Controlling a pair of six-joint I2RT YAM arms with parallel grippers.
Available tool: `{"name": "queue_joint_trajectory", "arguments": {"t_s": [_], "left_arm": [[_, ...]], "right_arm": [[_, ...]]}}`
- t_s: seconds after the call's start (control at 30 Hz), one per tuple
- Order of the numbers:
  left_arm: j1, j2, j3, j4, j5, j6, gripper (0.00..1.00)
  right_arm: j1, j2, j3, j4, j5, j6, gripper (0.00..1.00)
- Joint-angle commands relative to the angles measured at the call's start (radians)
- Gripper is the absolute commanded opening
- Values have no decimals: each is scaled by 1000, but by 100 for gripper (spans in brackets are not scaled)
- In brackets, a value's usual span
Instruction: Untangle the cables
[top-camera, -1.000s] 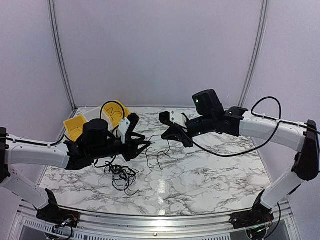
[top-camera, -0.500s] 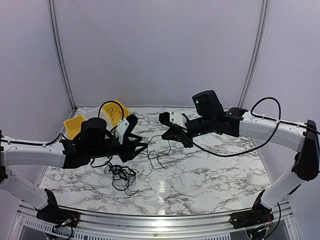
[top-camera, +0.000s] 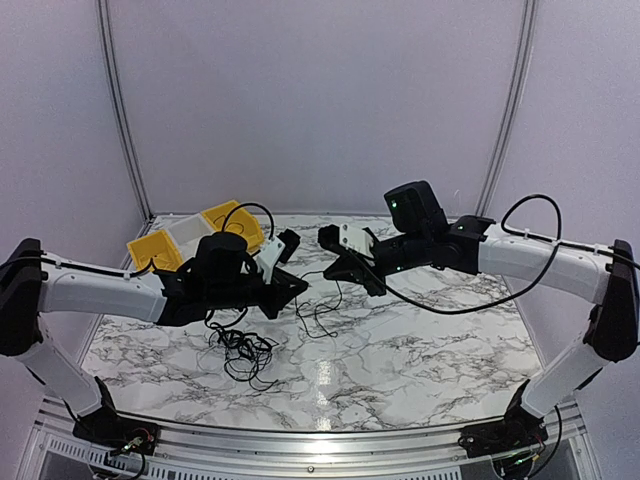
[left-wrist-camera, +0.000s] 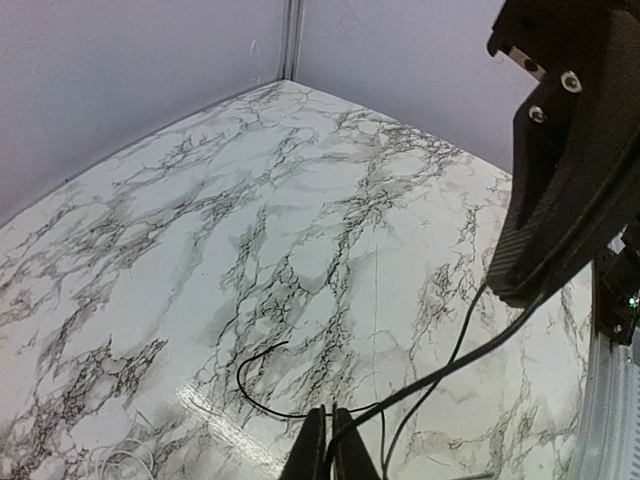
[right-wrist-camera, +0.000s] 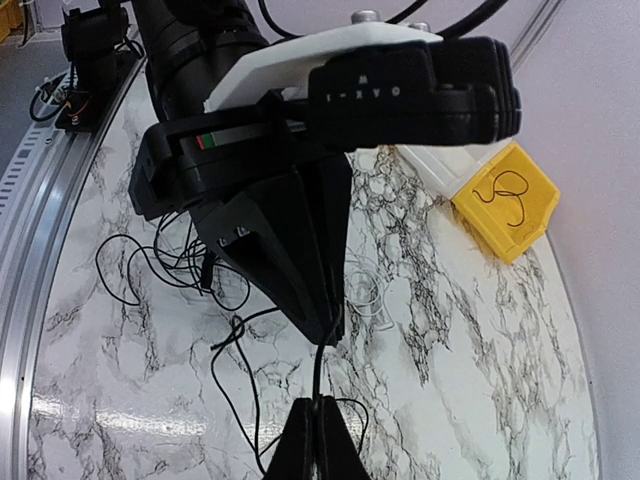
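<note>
Both shut: left gripper (left-wrist-camera: 326, 412) and right gripper (right-wrist-camera: 318, 402) each pinch a thin strand of the cables (top-camera: 245, 350), tips near each other above the table (top-camera: 420, 340), main tangle lying below the left arm

Thin black cables (top-camera: 245, 350) are lying loosely tangled on the marble table (top-camera: 420, 350), while one strand (top-camera: 318, 300) is drooping in loops beside them, toward the middle.

The top view looks down from behind over the whole counter (top-camera: 420, 350). Each wrist view sits close behind its own fingers. The left fingers (left-wrist-camera: 312, 452) and right fingers (right-wrist-camera: 298, 445) face each other, and both views share the cable (right-wrist-camera: 318, 370) between them.
</note>
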Motion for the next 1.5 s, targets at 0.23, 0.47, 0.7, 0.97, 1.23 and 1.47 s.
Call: {"name": "queue_joint_trajectory", "arguments": {"t_s": [0.23,0.47,0.7,0.97,1.23,1.47], "left_arm": [[33,-169,-17,-61,3,58,0],[99,-299,82,-317,-109,178,0],[180,-350,161,-448,-318,218,0],[252,-355,261,-484,-554,228,0],[371,-325,340,-482,-666,220,0],[489,-277,352,-462,-600,154,0]], "right_arm": [[9,39,-72,94,162,-66,3],[2,78,-82,135,241,-57,23],[-10,88,-79,130,234,-46,25],[-37,89,-78,125,200,-34,25],[-37,90,-80,120,196,-42,25],[-38,96,-75,109,187,-44,26]]}}
